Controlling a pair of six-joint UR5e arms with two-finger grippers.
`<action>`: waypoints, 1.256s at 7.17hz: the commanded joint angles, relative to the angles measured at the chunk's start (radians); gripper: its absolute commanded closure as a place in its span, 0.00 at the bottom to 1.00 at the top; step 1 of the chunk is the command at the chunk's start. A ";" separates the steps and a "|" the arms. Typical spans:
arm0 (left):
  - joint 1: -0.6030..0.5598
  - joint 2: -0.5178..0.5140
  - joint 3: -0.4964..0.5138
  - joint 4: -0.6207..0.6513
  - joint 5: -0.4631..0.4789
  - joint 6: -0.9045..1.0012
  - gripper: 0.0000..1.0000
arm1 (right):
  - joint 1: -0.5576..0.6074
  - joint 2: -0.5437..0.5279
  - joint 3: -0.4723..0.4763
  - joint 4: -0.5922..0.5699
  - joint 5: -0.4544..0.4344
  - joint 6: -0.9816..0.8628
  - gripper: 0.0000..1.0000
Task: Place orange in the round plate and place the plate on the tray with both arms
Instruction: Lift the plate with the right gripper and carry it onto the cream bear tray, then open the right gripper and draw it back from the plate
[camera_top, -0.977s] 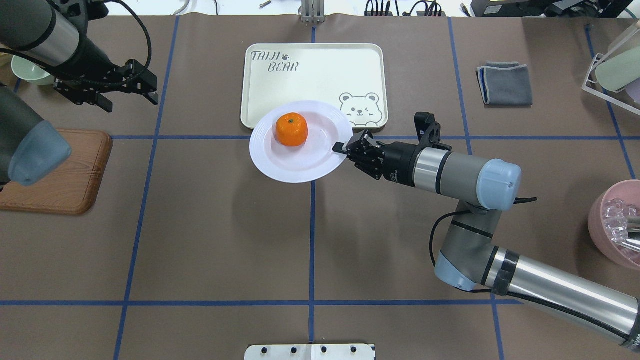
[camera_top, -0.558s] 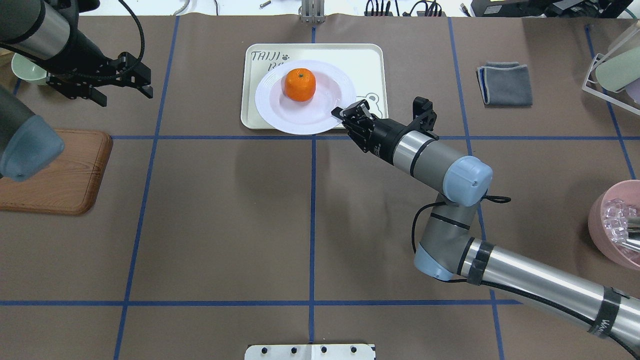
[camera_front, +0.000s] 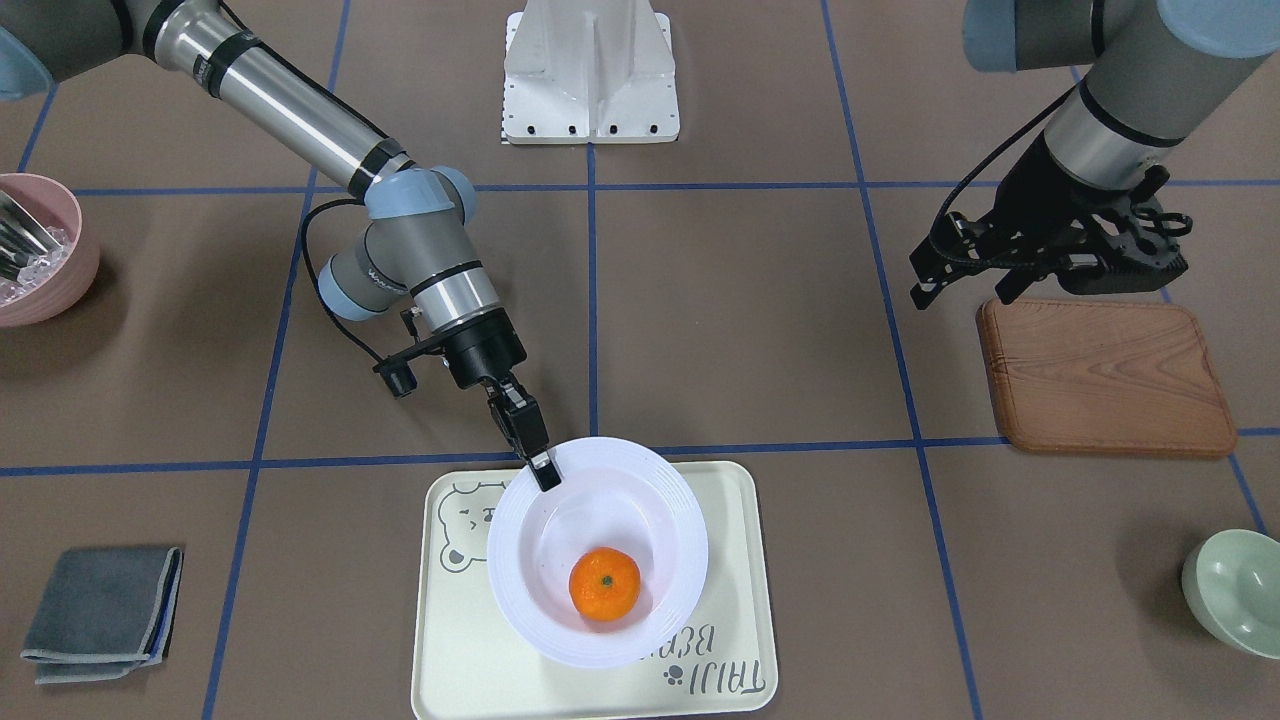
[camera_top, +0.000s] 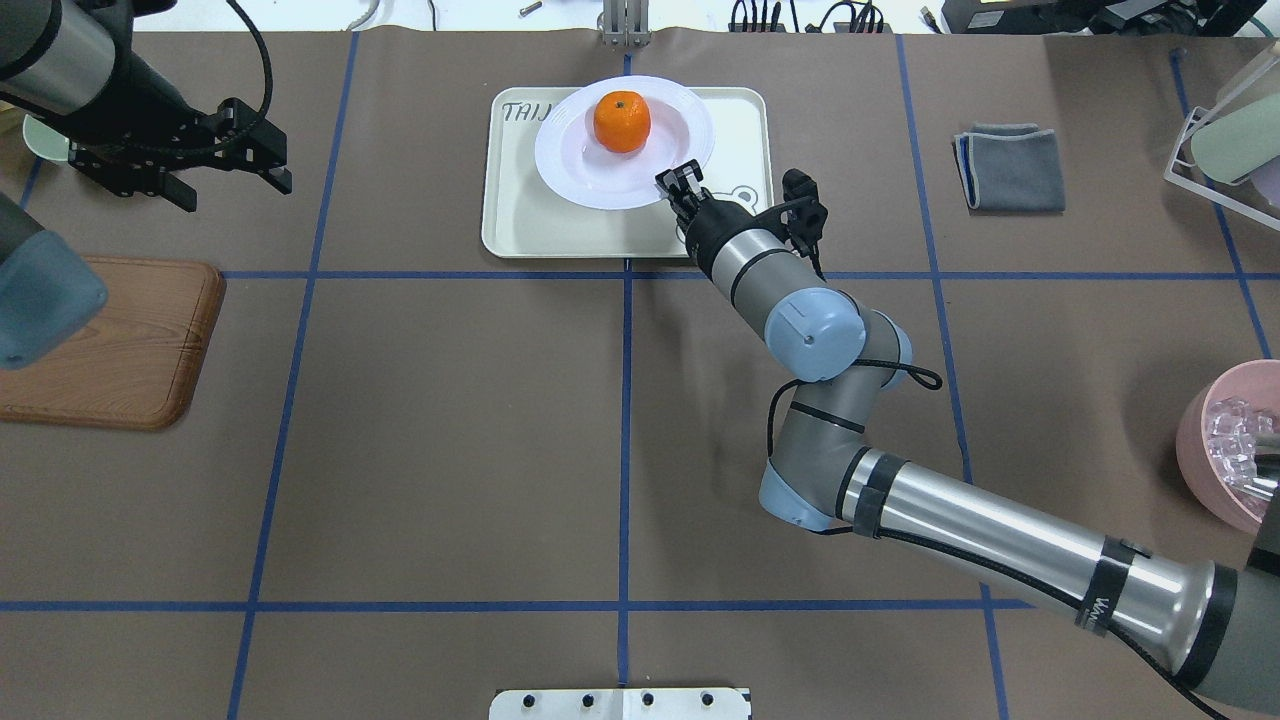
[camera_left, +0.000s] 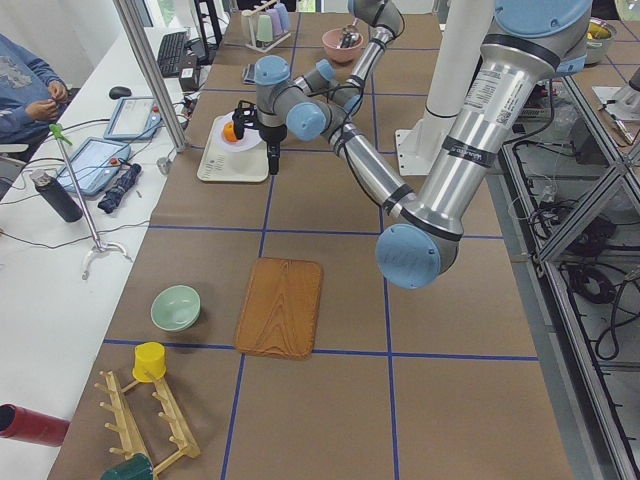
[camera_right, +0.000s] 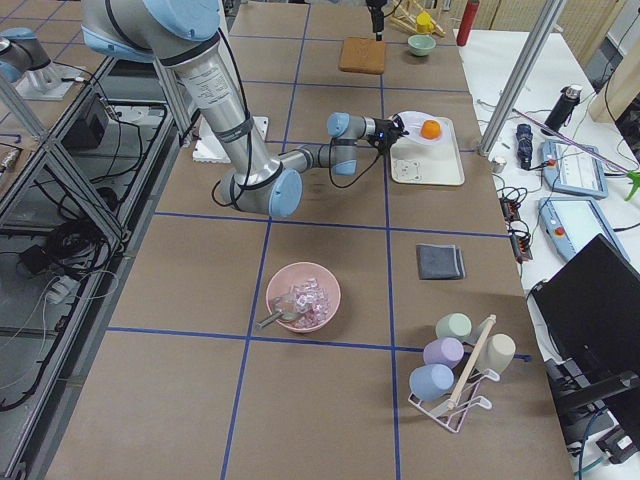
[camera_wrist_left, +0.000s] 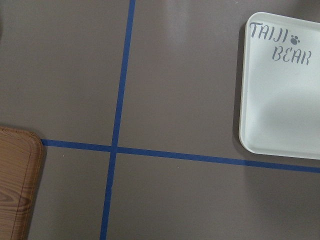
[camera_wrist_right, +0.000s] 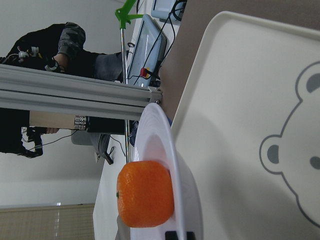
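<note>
The orange (camera_top: 621, 121) lies in the round plate (camera_top: 575, 165), a glossy white plate with a ribbed rim. My right gripper (camera_top: 678, 185) is shut on the plate's near-right rim and holds it a little above the tray (camera_top: 520, 225), where its shadow falls. In the front view the orange (camera_front: 604, 585) sits low in the plate (camera_front: 690, 520), with the right gripper (camera_front: 545, 475) clamped on the rim over the tray (camera_front: 470, 650). The right wrist view shows the orange (camera_wrist_right: 145, 200), the plate (camera_wrist_right: 186, 195) edge-on and the tray (camera_wrist_right: 240, 100). My left gripper (camera_top: 232, 188) hangs open and empty at the far left.
A brown wooden board (camera_top: 110, 340) lies at the left, with a pale green bowl (camera_front: 1230, 590) beyond it. At the right are a folded grey cloth (camera_top: 1010, 165), a pink bowl (camera_top: 1230, 440) and a cup rack (camera_top: 1230, 130). A seated person (camera_left: 25, 85) is beyond the table.
My right arm has carried the plate with the orange away from the robot, from the tray's near edge to over its far half. The left gripper drifted slightly back and left.
</note>
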 joint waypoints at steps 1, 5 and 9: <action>0.000 -0.004 -0.001 0.002 0.001 0.000 0.03 | -0.005 0.064 -0.097 -0.075 -0.062 0.105 1.00; -0.001 -0.004 -0.001 0.004 0.002 0.000 0.03 | -0.044 0.064 -0.097 -0.120 -0.094 0.124 0.16; -0.003 -0.006 0.008 0.004 0.004 0.000 0.03 | -0.068 -0.095 0.156 -0.154 -0.088 0.113 0.00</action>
